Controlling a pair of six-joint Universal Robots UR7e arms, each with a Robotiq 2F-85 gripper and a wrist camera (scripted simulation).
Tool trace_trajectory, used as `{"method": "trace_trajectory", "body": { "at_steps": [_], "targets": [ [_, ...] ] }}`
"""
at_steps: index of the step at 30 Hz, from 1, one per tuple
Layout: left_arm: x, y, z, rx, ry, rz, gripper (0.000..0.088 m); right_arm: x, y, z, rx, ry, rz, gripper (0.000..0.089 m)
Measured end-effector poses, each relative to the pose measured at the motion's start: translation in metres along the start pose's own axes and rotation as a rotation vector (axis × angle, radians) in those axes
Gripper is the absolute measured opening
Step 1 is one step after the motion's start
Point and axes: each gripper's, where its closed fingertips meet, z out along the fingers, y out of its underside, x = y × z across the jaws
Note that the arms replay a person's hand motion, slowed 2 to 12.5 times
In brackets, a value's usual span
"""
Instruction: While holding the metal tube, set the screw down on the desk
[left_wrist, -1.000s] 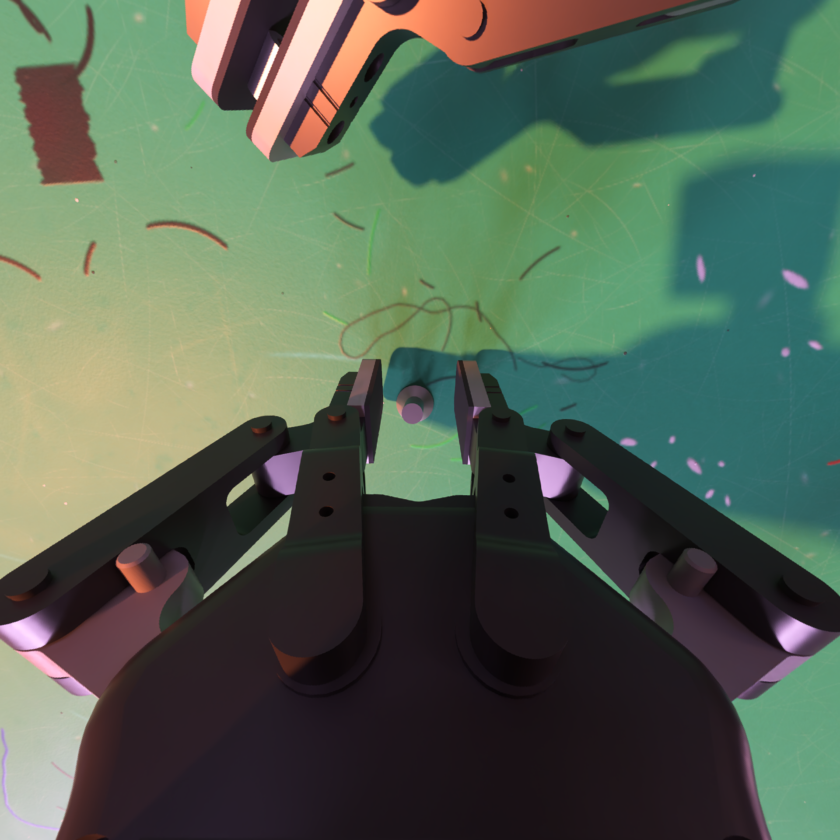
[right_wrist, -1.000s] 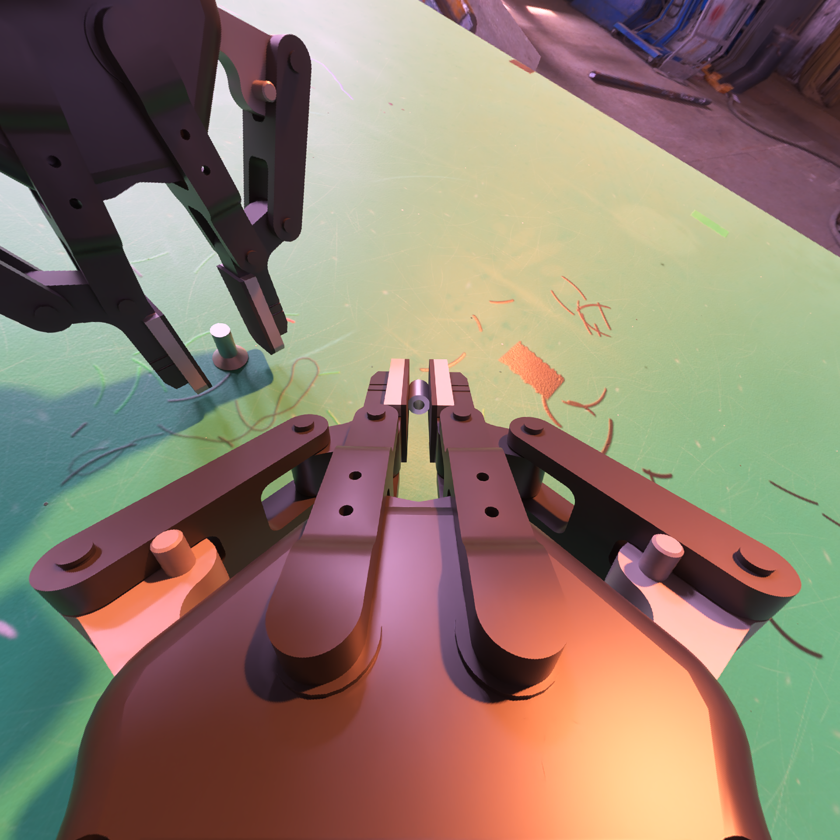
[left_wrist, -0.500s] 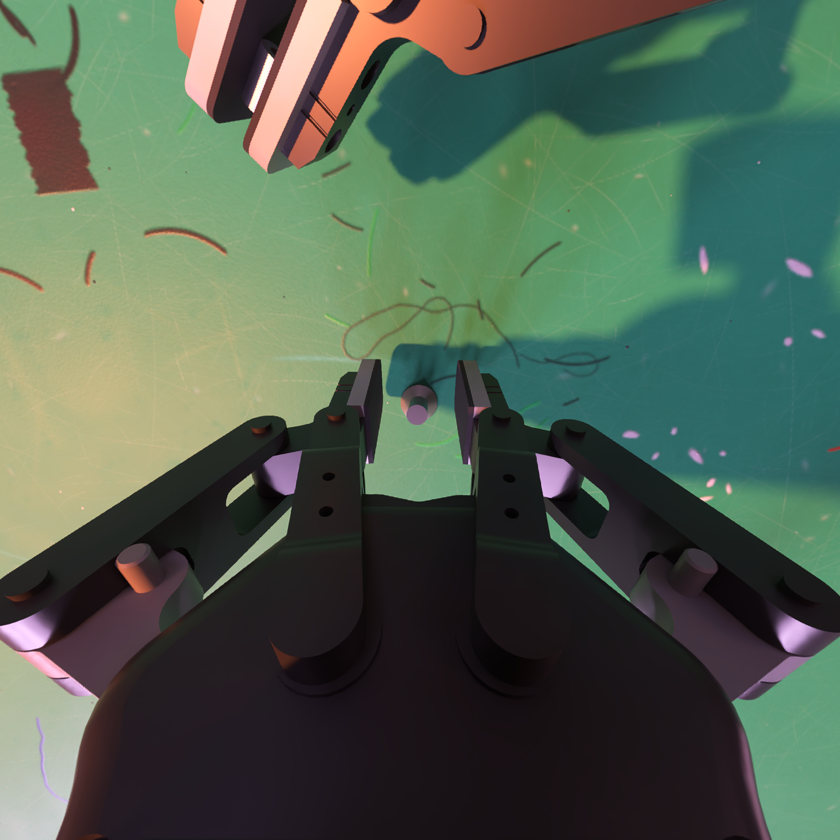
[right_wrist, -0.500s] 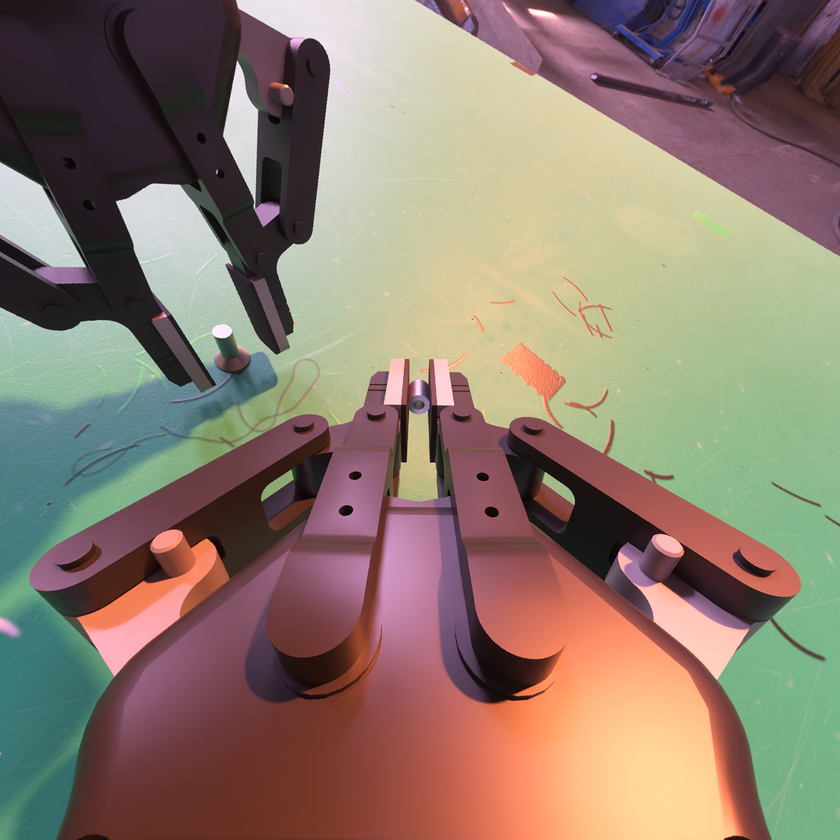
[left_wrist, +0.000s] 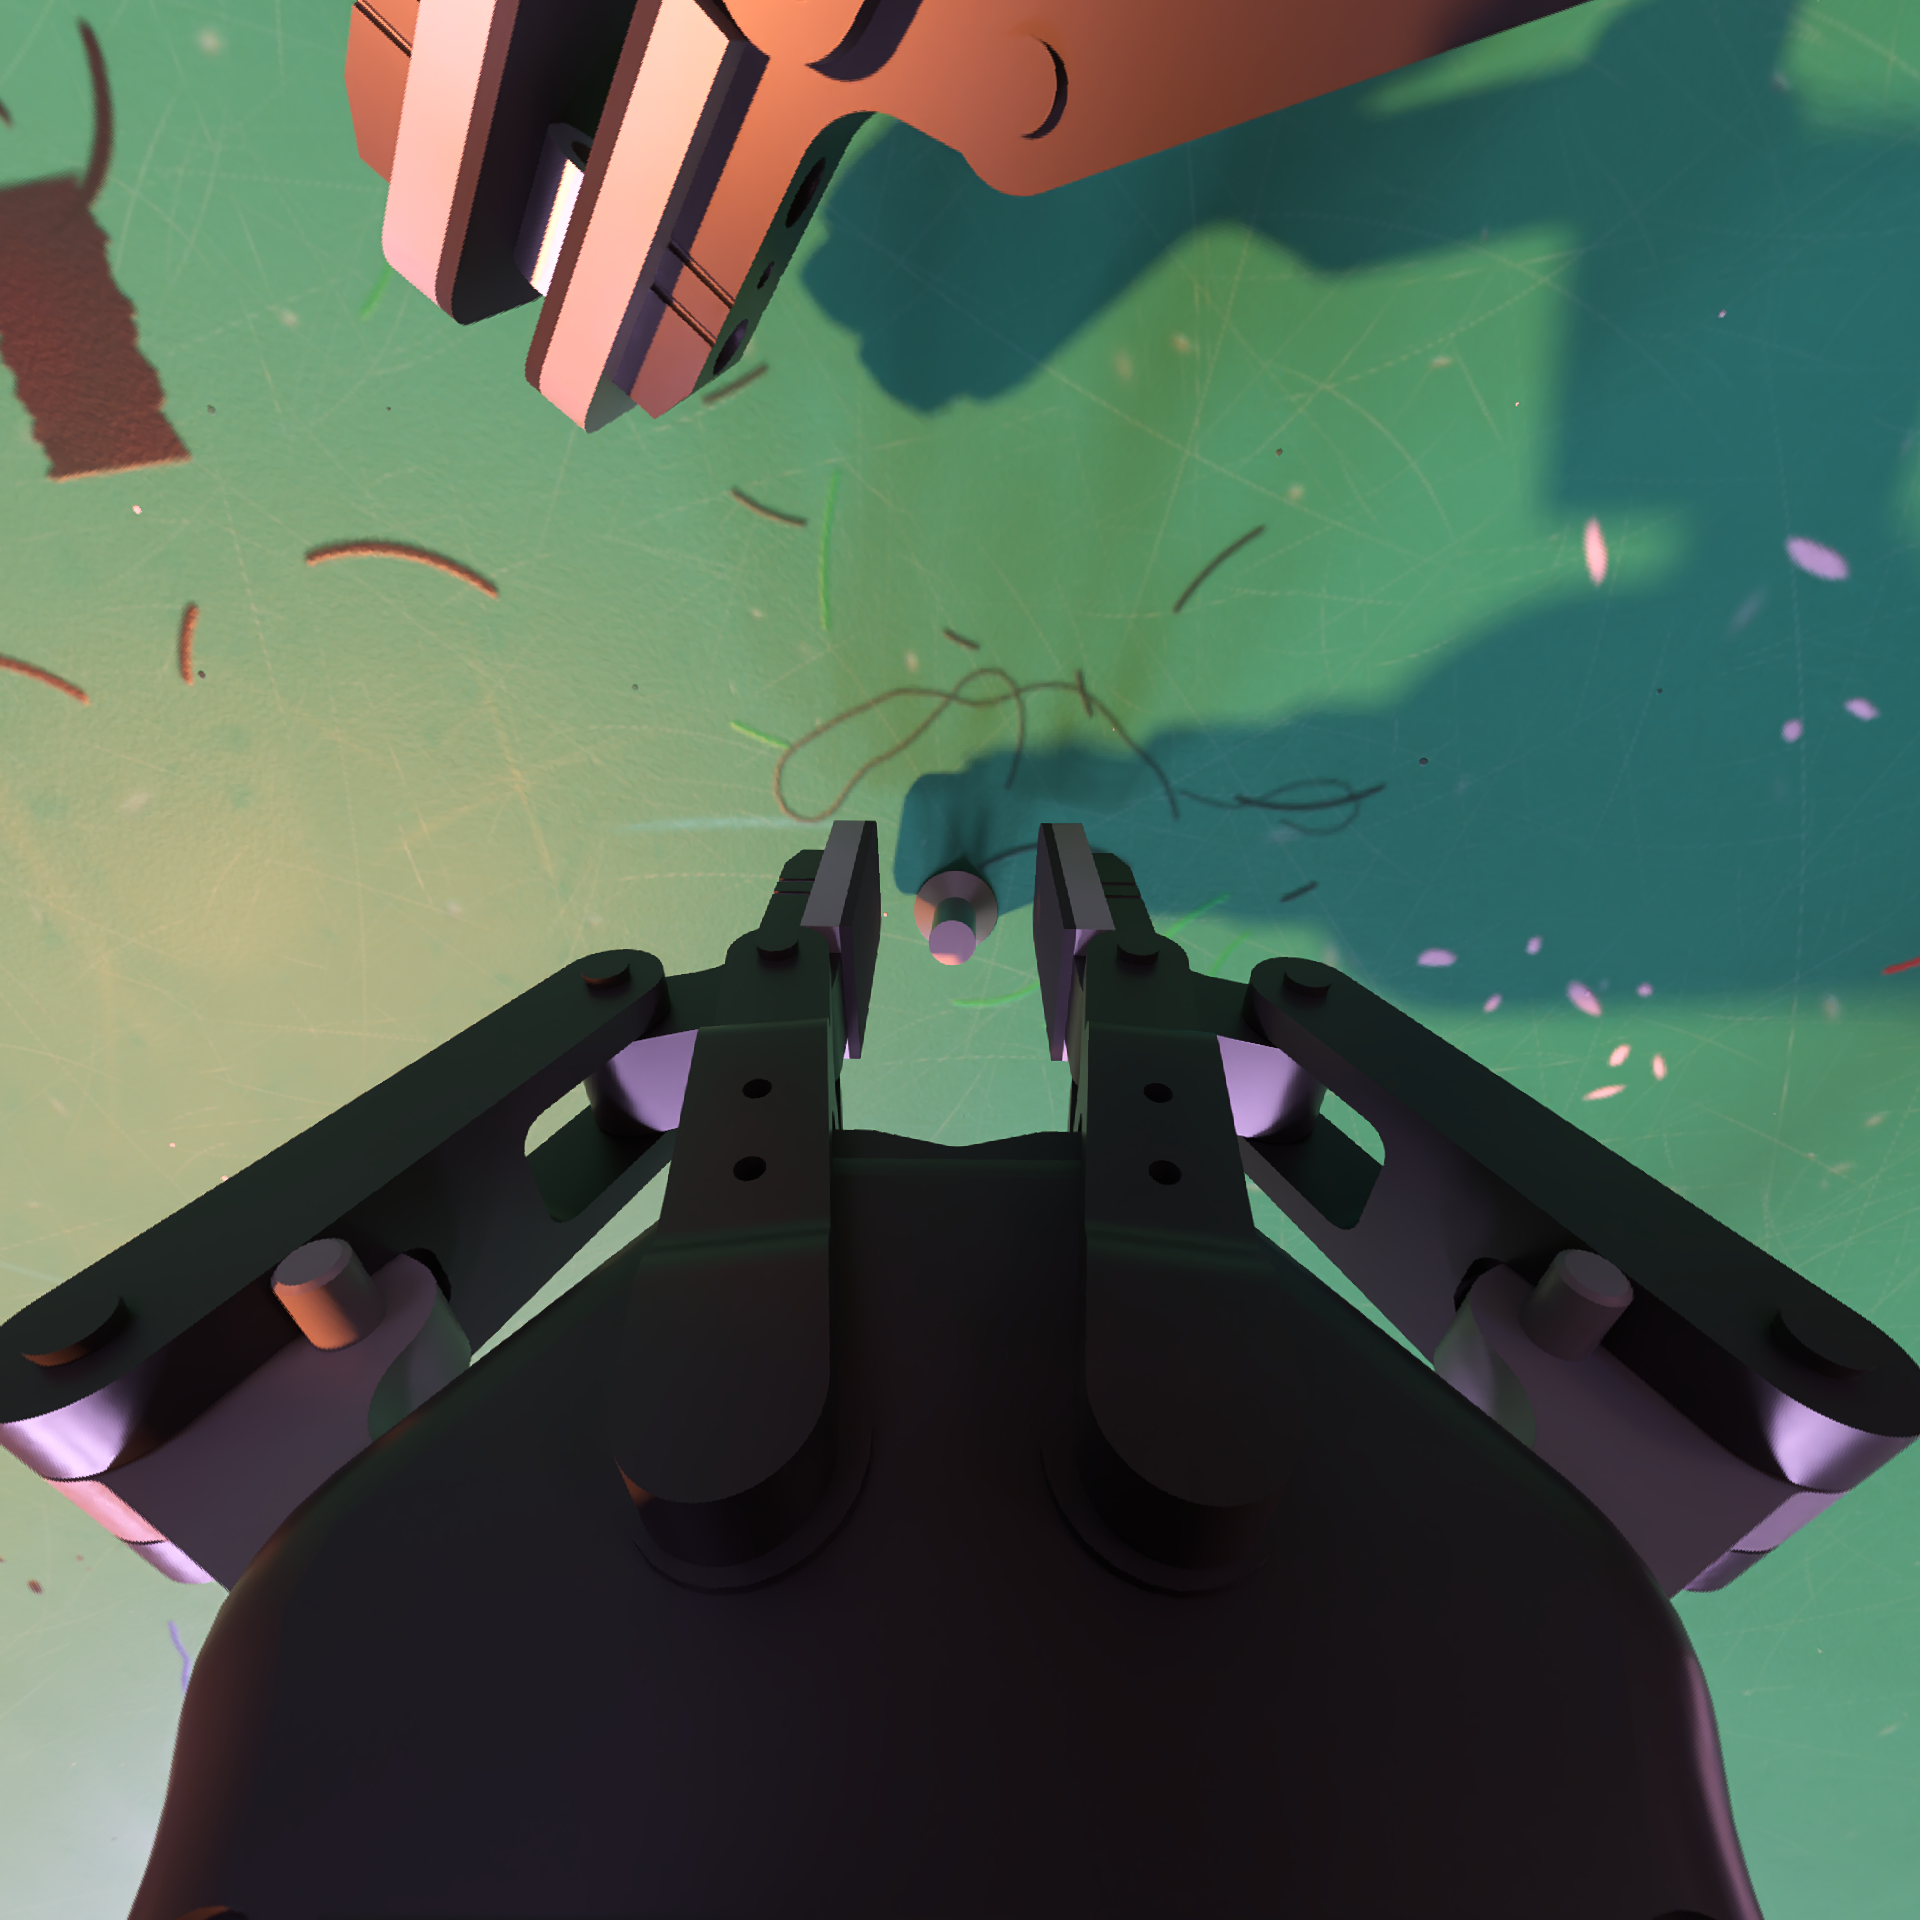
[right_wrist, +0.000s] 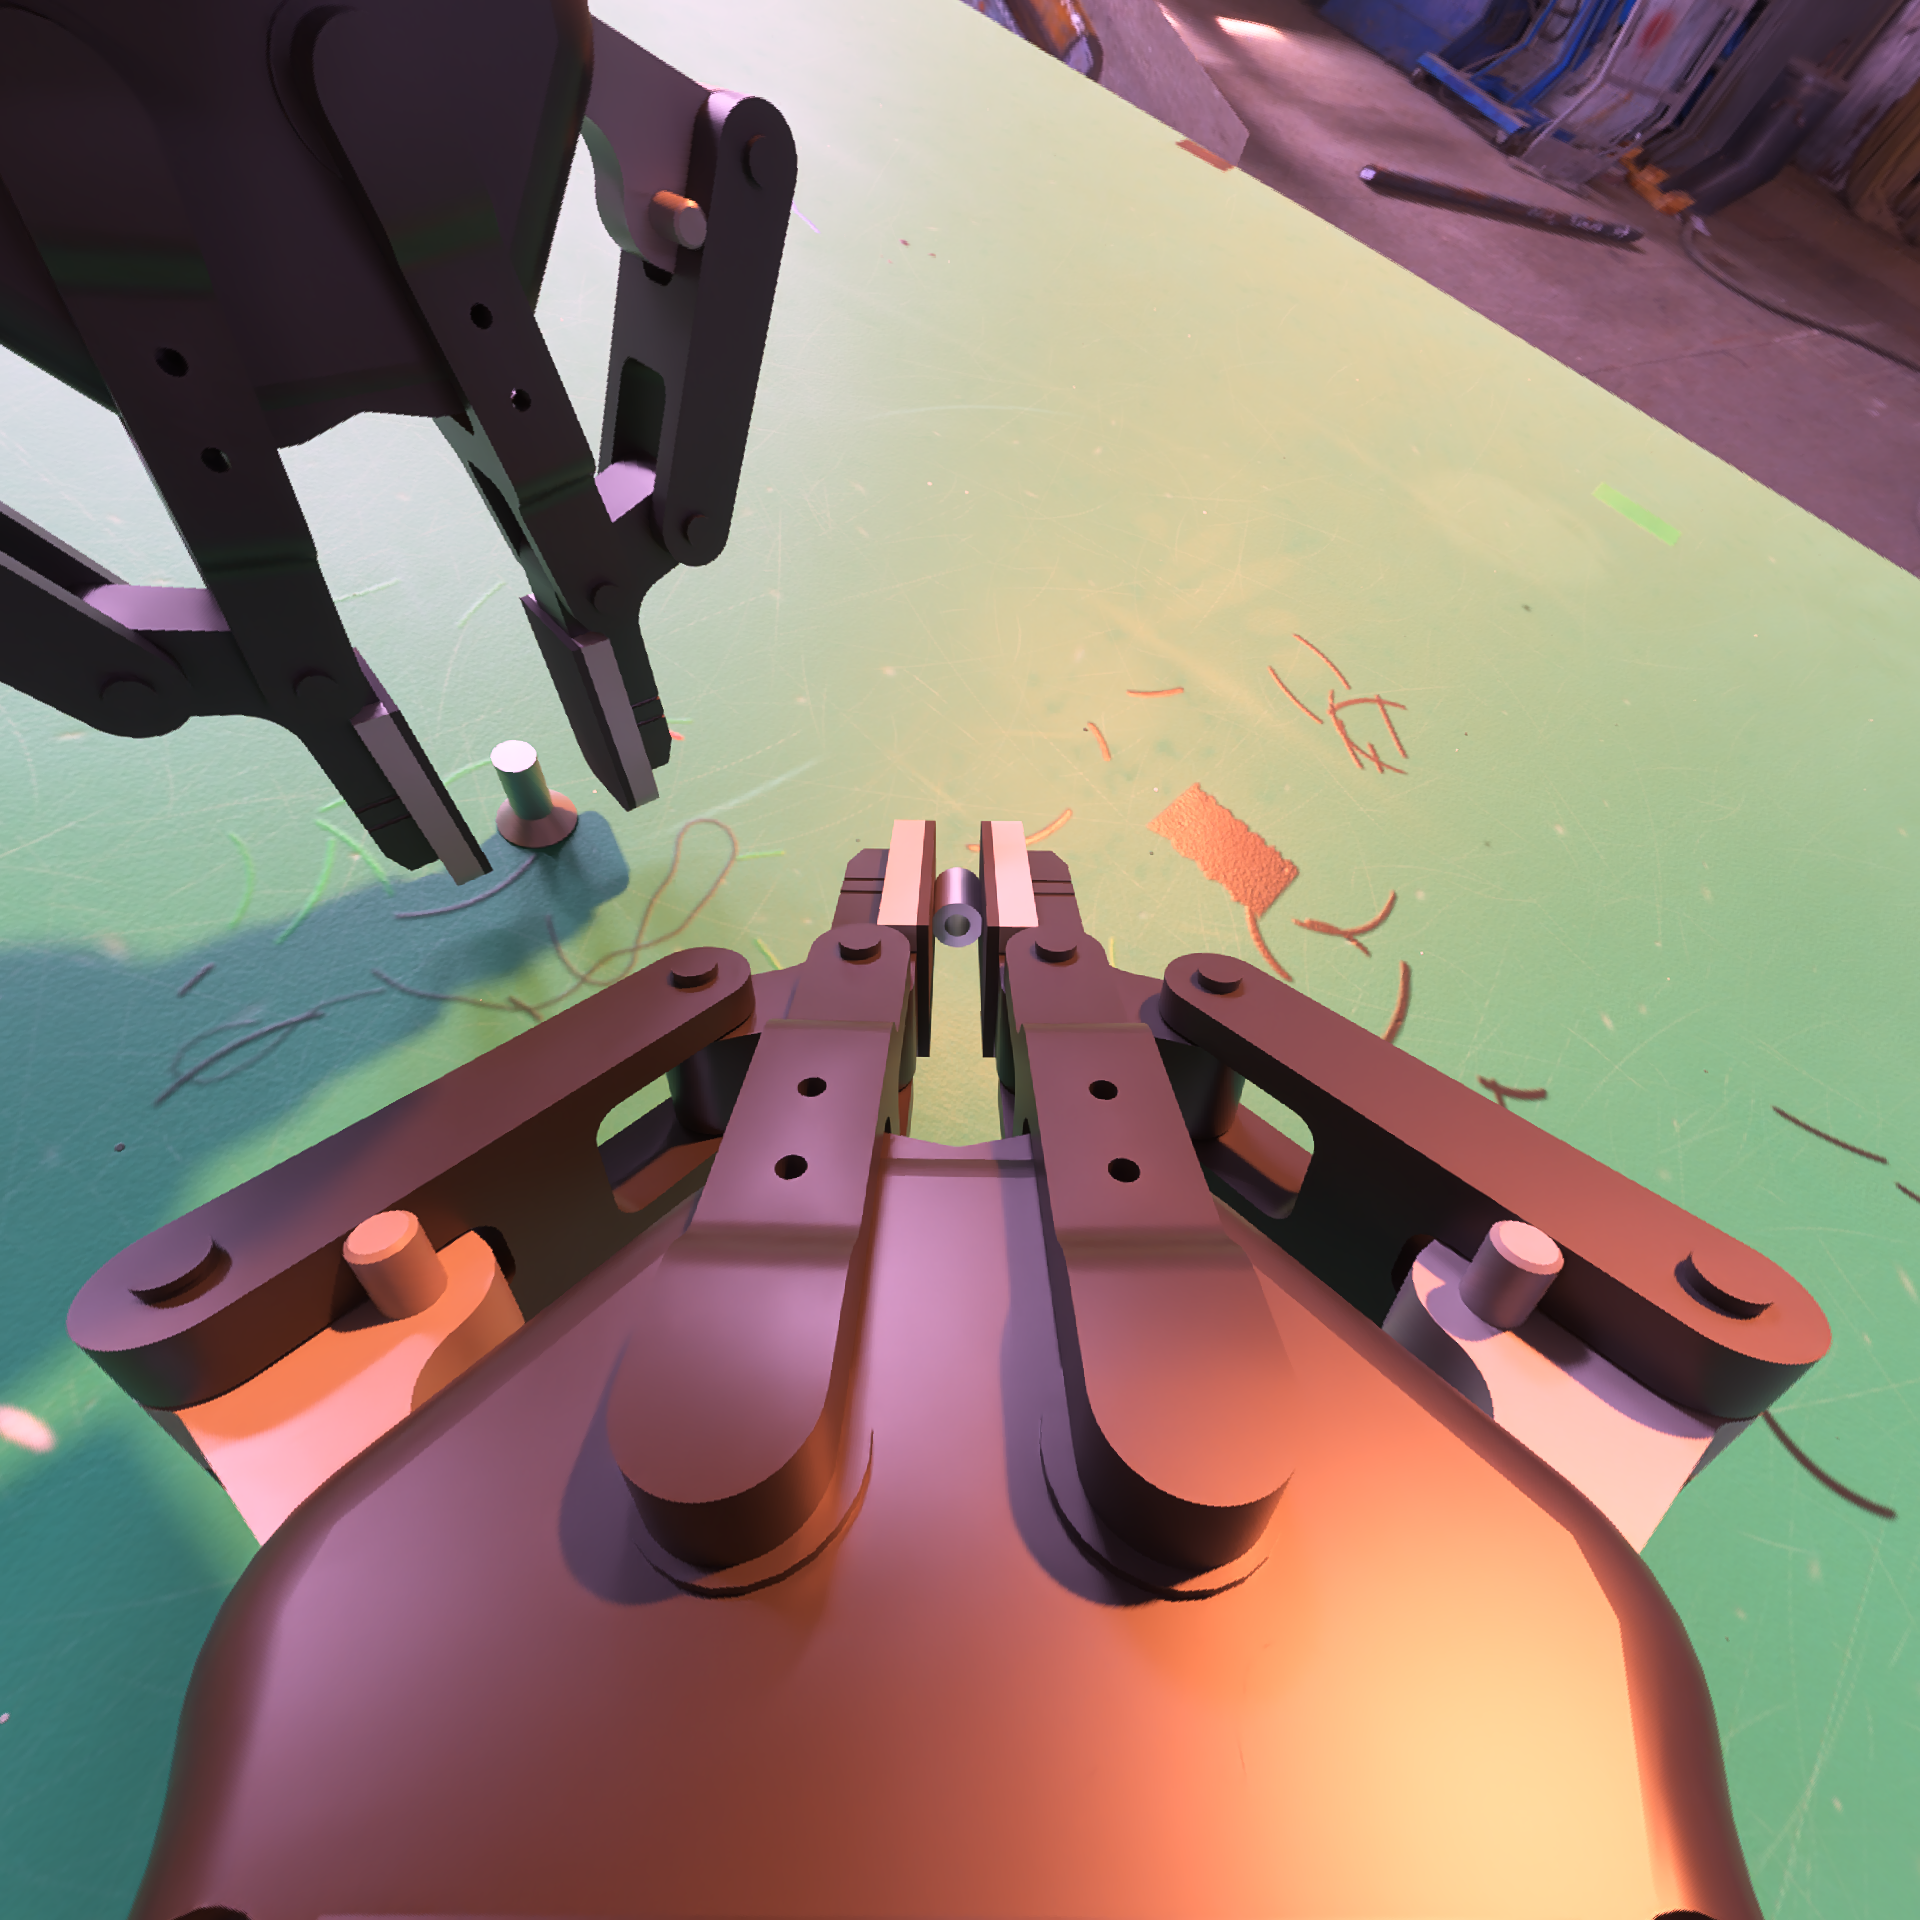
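The short grey metal screw with a flat countersunk head (left_wrist: 954, 920) is standing on its head on the scratched green desk top (left_wrist: 436, 935), shank pointing up, and it is serving here as the landmark. The dark two-finger left gripper (left_wrist: 954, 883) is hanging above the screw with its jaws spread apart, one fingertip on each side of the screw and neither touching it, so the screw is sitting released on the desk. In the right wrist view the same screw (right_wrist: 532, 800) is showing upright between the left gripper's (right_wrist: 556, 821) two parted fingertips, whose tips are hovering clear of the desk (right_wrist: 1143, 468).

The right gripper (right_wrist: 958, 883) is sitting near the screw, off to one side of it, and is clenching the small grey metal tube (right_wrist: 958, 920) between its pale pads, the tube's open bore facing the camera. The left wrist view is showing that gripper (left_wrist: 540, 301) beyond the screw, with the tube (left_wrist: 556, 213) pinched between its fingers, raised off the desk.

A loop of thin brown thread (left_wrist: 914, 743) is lying on the desk just beyond the screw, and a rust-brown rough rectangular patch (right_wrist: 1226, 857) is lying farther from the screw, past the right gripper.
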Motion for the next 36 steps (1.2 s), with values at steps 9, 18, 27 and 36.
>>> {"method": "trace_trajectory", "body": {
  "at_steps": [9,18,27,36],
  "targets": [
    [-0.0030,-0.0006,-0.0018,-0.024,-0.008,0.025,0.0299,-0.0008,0.0005,0.0005,-0.005,-0.003,-0.004,0.0076],
    [-0.0038,-0.0030,-0.0037,-0.032,-0.001,0.043,0.0308,-0.0017,0.0008,0.0009,-0.008,-0.007,-0.008,0.0076],
    [-0.0020,-0.0047,-0.0037,-0.039,0.021,0.056,0.0306,-0.0018,0.0005,0.0007,-0.006,-0.008,-0.009,0.0076],
    [-0.0031,-0.0036,-0.0037,-0.056,0.025,0.052,0.0265,-0.0018,0.0003,0.0006,-0.004,-0.009,-0.008,0.0076]
  ]
}}
